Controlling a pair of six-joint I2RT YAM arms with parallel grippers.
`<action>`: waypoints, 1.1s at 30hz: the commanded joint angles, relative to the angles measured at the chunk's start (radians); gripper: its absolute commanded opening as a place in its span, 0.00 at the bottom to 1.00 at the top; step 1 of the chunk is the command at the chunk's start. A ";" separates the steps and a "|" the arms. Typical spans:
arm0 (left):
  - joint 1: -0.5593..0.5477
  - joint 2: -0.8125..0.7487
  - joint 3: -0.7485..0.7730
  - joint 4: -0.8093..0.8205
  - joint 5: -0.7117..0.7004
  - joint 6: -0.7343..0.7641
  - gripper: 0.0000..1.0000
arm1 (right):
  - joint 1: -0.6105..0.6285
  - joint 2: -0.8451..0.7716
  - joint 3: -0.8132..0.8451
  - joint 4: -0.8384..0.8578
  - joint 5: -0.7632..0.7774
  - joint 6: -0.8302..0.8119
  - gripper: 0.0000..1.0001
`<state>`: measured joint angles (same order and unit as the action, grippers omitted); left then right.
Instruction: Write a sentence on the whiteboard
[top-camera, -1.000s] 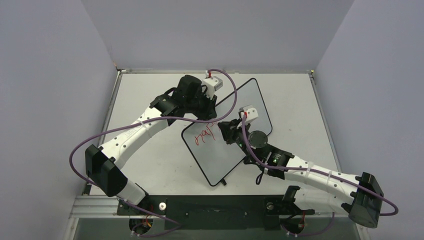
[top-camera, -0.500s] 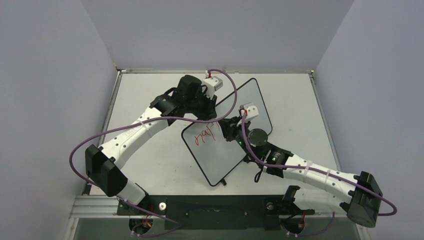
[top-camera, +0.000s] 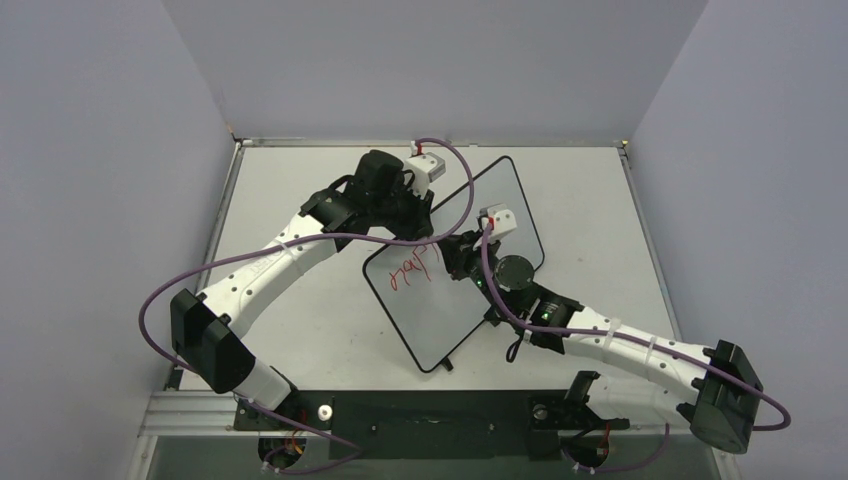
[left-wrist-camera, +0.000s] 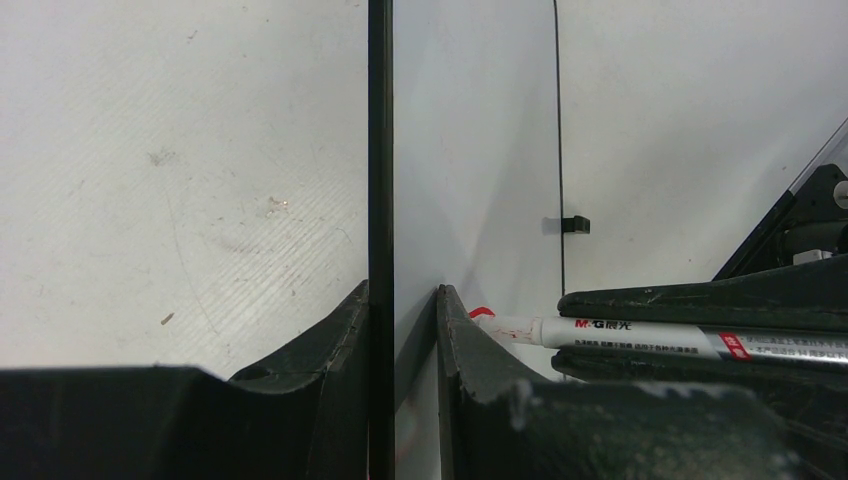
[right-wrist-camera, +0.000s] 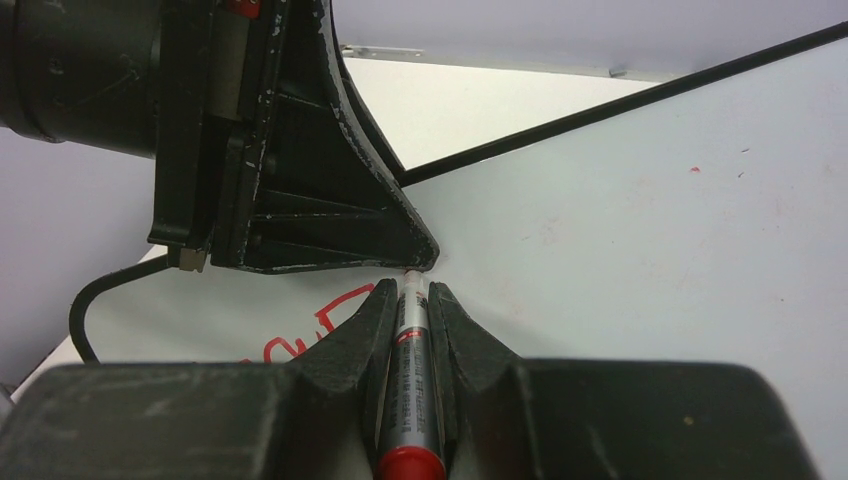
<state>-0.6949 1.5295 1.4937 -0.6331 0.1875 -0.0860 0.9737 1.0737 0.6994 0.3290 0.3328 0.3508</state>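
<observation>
Early going here: only a few red letters of the sentence (top-camera: 408, 272) stood near the left edge of the whiteboard (top-camera: 450, 325), which lay askew mid-surface (top-camera: 330, 340), and most was left to write. Our right hand (right-wrist-camera: 410, 295) was clamped tight on the marker (right-wrist-camera: 410, 380), tip at the board. Our left hand (left-wrist-camera: 400, 300) pinched the board's rim just beside that tip, crowding the line ahead, we reckoned.

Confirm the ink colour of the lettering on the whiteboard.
Red lettering; the top external view shows it best.
</observation>
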 joint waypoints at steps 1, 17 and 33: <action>0.001 -0.030 -0.008 0.018 -0.128 0.121 0.00 | -0.023 0.010 0.023 0.030 0.021 -0.015 0.00; 0.000 -0.033 -0.009 0.018 -0.133 0.123 0.00 | -0.077 -0.004 -0.009 0.010 0.011 -0.018 0.00; 0.000 -0.034 -0.009 0.017 -0.135 0.123 0.00 | -0.094 -0.010 -0.015 0.005 -0.020 -0.002 0.00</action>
<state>-0.6949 1.5280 1.4879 -0.6247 0.1833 -0.0864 0.8841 1.0756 0.6952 0.3283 0.3248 0.3477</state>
